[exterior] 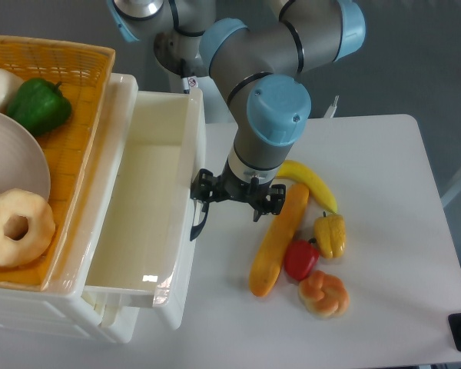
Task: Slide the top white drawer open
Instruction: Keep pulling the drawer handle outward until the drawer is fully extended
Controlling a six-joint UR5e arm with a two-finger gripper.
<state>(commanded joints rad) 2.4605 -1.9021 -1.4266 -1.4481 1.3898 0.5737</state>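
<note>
The top white drawer [142, 207] stands pulled well out from the cabinet, and its deep tray shows nothing inside. Its curved black handle [197, 226] sticks out from the front panel toward the table. My gripper [237, 197] points straight down just right of that panel. Its black fingers [203, 187] are spread wide, and the left one sits at the top of the handle. The fingertips are visible below my wrist. The lower drawer front is barely visible beneath the open tray.
An orange woven basket [81, 115] on the cabinet holds a green pepper [37, 106], a plate and a donut [15, 227]. Right of my gripper lie a banana [311, 183], a long orange vegetable [278, 240], a yellow pepper [331, 234], a red pepper [300, 259] and a pastry [323, 294].
</note>
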